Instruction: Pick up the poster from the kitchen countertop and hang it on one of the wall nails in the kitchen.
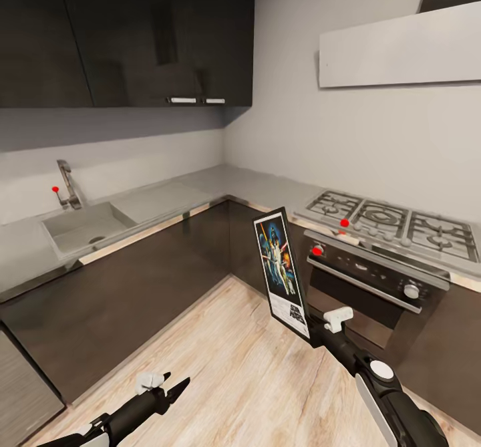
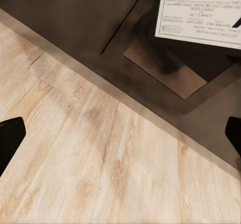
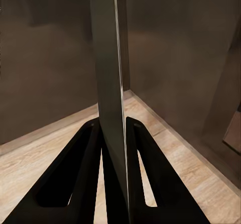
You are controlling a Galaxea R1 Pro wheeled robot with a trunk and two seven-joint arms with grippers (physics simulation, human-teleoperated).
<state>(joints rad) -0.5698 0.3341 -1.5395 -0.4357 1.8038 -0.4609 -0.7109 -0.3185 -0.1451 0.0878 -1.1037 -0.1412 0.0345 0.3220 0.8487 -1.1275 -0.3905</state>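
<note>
The right gripper (image 1: 314, 332) held the poster (image 1: 282, 270) up in the air over the wooden floor (image 1: 220, 367), in front of the corner where the two runs of dark cabinets (image 1: 133, 300) met. Its jaws were clamped on the poster's bottom edge, and the frame stood almost upright, leaning a little, with the printed side facing the robot. From the right wrist view the poster (image 3: 111, 98) appeared edge-on as a thin dark slab rising between the two black fingers (image 3: 80, 174), which pressed against it on either side.

The left gripper (image 1: 175, 388) hung low over the floor, well apart from the poster, with nothing in it. In the left wrist view its dark fingertips (image 2: 10, 138) sat at opposite edges of the picture, so the jaws stood wide apart, and the white lower border of the poster (image 2: 201, 18) with its small credit text showed beyond them.

Behind the poster the pale grey counter (image 1: 254, 186) ran in an L along both walls. A sink (image 1: 87, 230) with a tap (image 1: 67, 183) was set into one run, and a gas hob (image 1: 394, 223) sat over an oven (image 1: 374, 286) on the other. Dark wall cupboards (image 1: 133, 33) hung above the sink side, and a pale hood (image 1: 401, 49) above the hob. I could not make out a nail on the grey wall (image 1: 300, 113).
</note>
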